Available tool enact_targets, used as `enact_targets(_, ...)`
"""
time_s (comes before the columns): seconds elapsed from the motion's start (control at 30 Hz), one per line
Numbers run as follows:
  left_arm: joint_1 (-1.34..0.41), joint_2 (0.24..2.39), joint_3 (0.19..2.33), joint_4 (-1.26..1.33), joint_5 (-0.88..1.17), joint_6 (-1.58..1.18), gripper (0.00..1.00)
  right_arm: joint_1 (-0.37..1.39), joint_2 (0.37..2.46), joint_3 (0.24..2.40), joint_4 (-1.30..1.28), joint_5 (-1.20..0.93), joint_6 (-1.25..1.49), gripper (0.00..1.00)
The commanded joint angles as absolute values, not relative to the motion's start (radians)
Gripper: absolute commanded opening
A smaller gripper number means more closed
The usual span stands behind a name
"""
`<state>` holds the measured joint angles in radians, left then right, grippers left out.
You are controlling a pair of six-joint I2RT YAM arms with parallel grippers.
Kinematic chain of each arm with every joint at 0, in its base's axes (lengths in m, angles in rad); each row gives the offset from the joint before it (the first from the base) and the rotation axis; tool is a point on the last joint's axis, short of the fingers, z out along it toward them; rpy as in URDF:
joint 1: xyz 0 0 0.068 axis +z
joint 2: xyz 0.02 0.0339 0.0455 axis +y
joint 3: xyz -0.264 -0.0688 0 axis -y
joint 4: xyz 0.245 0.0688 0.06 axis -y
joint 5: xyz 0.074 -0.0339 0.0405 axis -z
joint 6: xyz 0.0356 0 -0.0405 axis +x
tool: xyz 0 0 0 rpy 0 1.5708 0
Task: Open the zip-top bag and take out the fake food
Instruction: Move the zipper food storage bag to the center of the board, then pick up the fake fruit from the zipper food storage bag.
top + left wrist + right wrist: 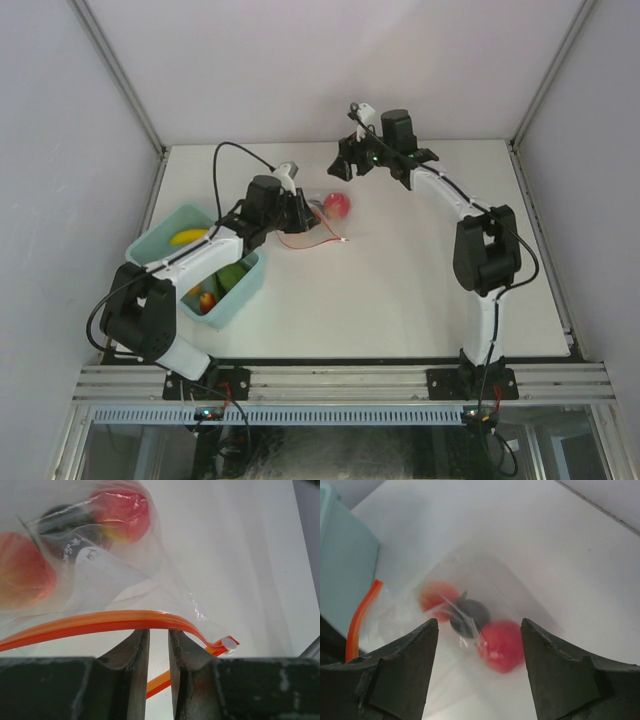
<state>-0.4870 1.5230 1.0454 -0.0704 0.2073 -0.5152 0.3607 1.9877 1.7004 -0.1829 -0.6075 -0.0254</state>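
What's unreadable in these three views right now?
Left pincer: gripping the zip-top bag or not; top external, its own wrist covers the contact.
Dark piece in the bag: what it is; right wrist blurred, left wrist crinkled film over it.
Light blue bin: full contents; top external, left arm crosses it.

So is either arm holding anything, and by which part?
The right gripper hangs open above the zip-top bag, holding nothing. On the left gripper the jaws sit almost shut at the orange zip strip; a real pinch cannot be told.
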Motion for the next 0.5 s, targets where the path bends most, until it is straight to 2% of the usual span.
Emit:
enact_targets(0.0, -0.524, 1.551, 0.983, 0.031, 0.161, -0.548, 0.24, 0.373, 2.104, 1.863, -0.229, -0.591, 0.136, 0.68)
enact_targets(0.27, -0.529, 1.591, 0.931, 0.12, 0.1, -0.563, 0.26, 0.382, 2.262, 1.995, -0.418, -0.496, 0.154, 0.68)
enact_targets(0.47, -0.528, 1.645, 0.97, 0.138, 0.102, -0.567, 0.29, 0.395, 2.273, 1.93, -0.424, -0.493, 0.166, 0.66)
